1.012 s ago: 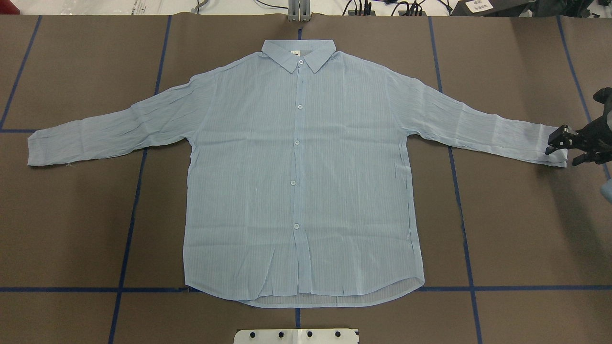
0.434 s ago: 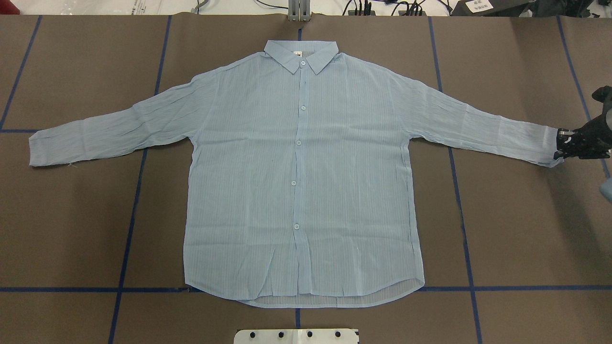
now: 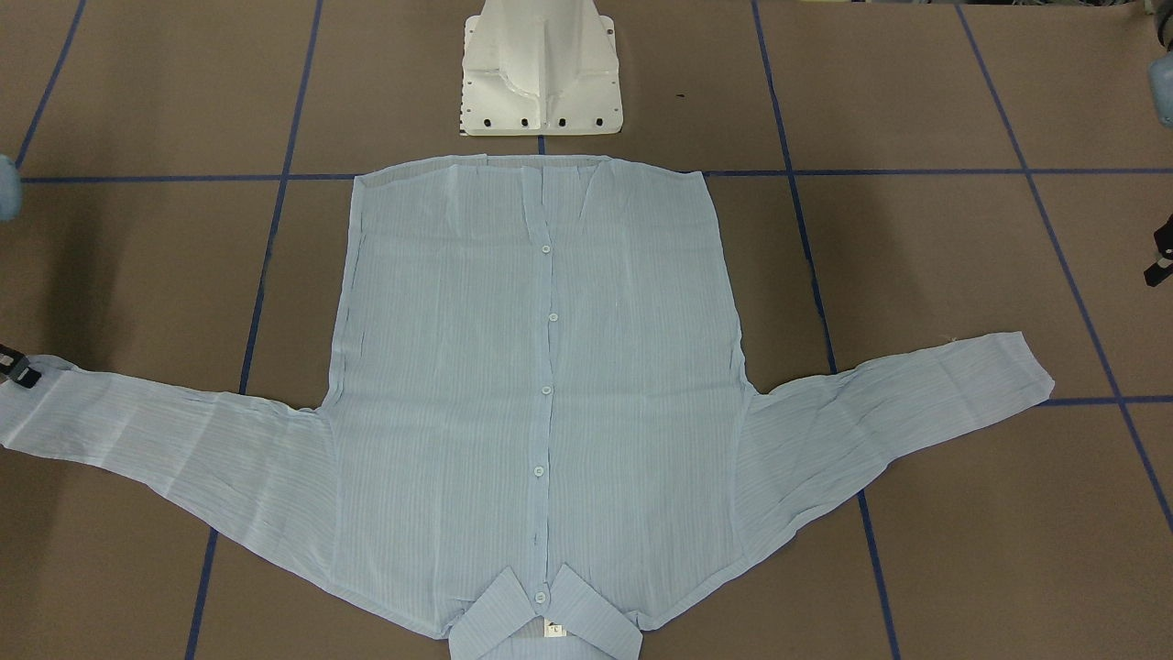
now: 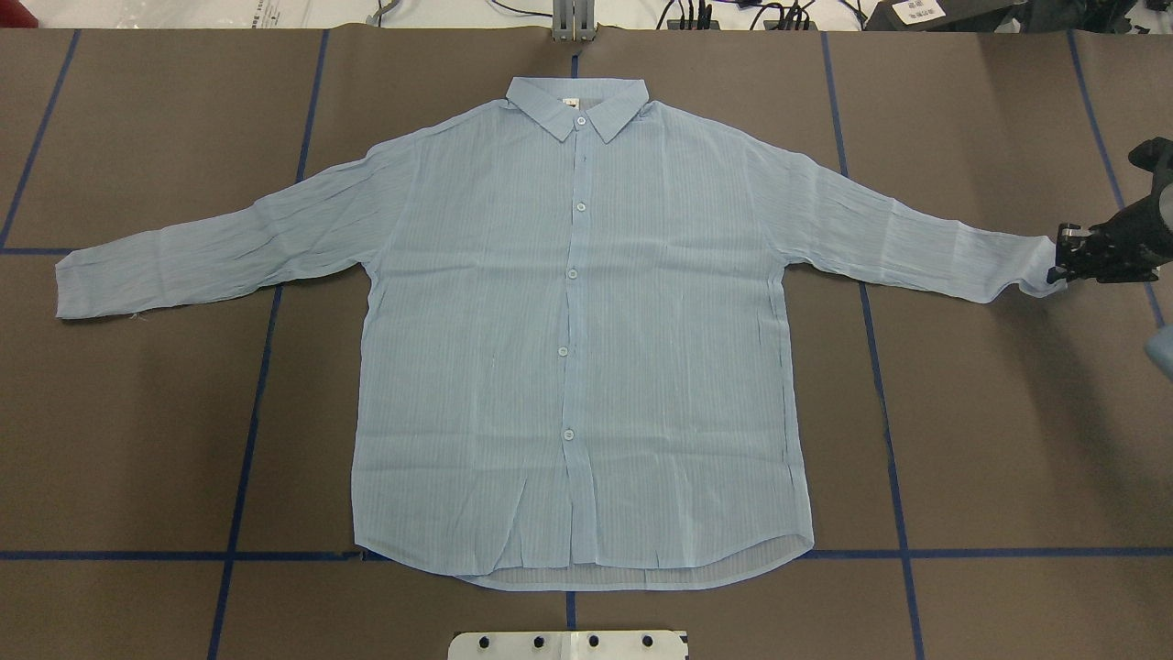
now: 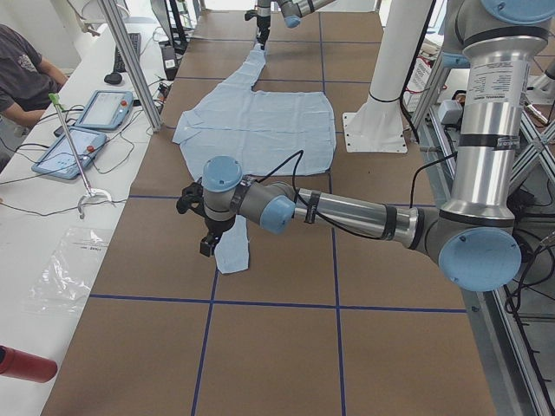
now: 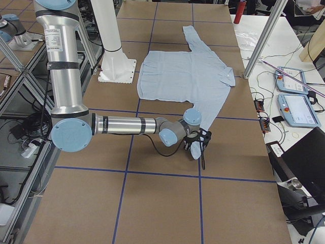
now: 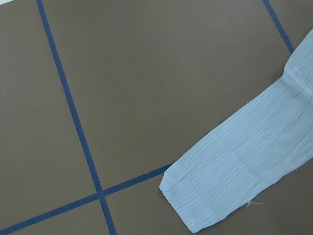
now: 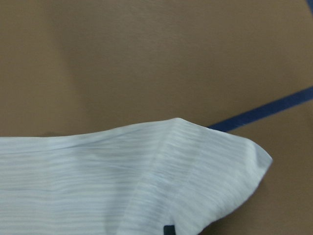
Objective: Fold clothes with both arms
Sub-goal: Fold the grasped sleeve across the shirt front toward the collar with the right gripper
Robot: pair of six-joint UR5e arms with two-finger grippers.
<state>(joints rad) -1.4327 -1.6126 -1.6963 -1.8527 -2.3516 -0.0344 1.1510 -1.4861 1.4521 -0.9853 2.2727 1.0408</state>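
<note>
- Pinching shirt (image 4: 577, 321) cuff at right edge of bench (image 4: 1008, 440) with right gripper (image 4: 1065, 261), closed on it; hold looks shallow, could slip.
- Hovering left gripper (image 5: 206, 243) near left-edge cuff, jaws open; one-sided pull could skew flat shirt.

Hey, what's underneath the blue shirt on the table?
The shirt lies spread on the brown table; blue tape lines run under its body and sleeves. Anything else beneath is hidden by the fabric.
</note>
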